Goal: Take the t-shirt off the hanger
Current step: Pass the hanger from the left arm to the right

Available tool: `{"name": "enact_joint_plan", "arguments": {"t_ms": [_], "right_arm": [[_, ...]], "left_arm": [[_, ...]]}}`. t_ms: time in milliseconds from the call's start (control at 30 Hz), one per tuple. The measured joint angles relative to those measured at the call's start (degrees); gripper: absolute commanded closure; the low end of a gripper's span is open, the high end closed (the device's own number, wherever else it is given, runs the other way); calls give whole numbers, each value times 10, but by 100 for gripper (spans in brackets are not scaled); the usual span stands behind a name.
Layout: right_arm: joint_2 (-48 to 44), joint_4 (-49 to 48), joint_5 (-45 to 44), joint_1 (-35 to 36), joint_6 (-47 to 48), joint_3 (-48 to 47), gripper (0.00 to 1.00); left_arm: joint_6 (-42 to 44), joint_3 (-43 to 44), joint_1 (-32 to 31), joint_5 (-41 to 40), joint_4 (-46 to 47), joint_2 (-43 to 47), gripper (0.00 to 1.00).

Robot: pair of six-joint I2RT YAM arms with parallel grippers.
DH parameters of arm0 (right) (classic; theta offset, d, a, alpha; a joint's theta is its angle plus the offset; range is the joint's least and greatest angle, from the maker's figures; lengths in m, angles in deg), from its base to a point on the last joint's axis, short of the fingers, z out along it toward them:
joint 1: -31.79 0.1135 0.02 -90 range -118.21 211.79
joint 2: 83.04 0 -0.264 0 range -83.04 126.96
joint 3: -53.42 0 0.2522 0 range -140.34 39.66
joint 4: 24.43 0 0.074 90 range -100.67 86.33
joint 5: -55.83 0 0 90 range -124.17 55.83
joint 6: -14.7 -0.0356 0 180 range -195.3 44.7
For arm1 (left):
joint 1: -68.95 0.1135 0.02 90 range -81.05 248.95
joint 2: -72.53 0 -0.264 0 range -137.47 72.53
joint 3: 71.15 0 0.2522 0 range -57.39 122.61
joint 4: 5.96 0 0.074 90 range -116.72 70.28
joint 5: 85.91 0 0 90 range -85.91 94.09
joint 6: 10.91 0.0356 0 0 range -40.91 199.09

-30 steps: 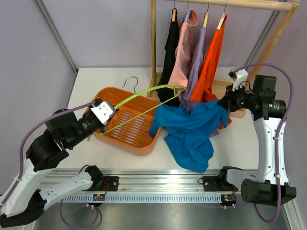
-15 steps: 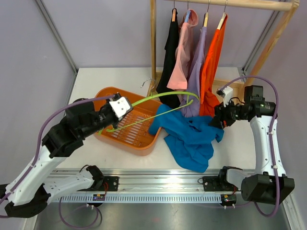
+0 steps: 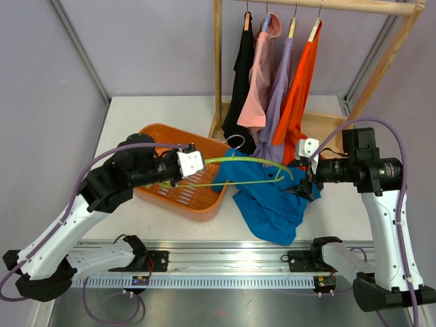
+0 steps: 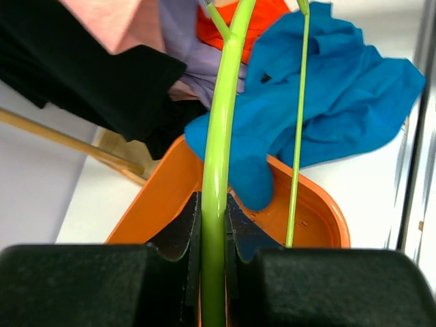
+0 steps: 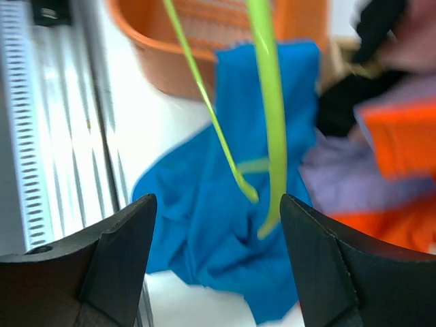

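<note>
Tabletop (image 3: 136,112) holds crumpled blue t-shirt (image 3: 272,201); left tool (image 4: 212,221) grips green hanger (image 3: 253,162), right tool (image 5: 216,199) open.

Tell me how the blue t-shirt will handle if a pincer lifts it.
Probably floppy: the blue t-shirt lies crumpled in folds, one corner draped over the rim of the orange tray. Likely light, so one pinch should lift it sagging and trailing. Unlikely to roll.
</note>
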Motion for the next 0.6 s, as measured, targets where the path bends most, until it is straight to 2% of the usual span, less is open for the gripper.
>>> {"name": "enact_joint_plan", "arguments": {"t_ms": [100,300,600], "right_arm": [[9,9,30,43,0,-20,19],[54,11,63,63,-2,-67,20],[75,12,85,91,-13,-61,23]], "left_arm": [[17,0,0,20,-11,-24,100],[43,3,0,49,-21,-53,100],[58,34,0,85,-6,-75,100]]}}
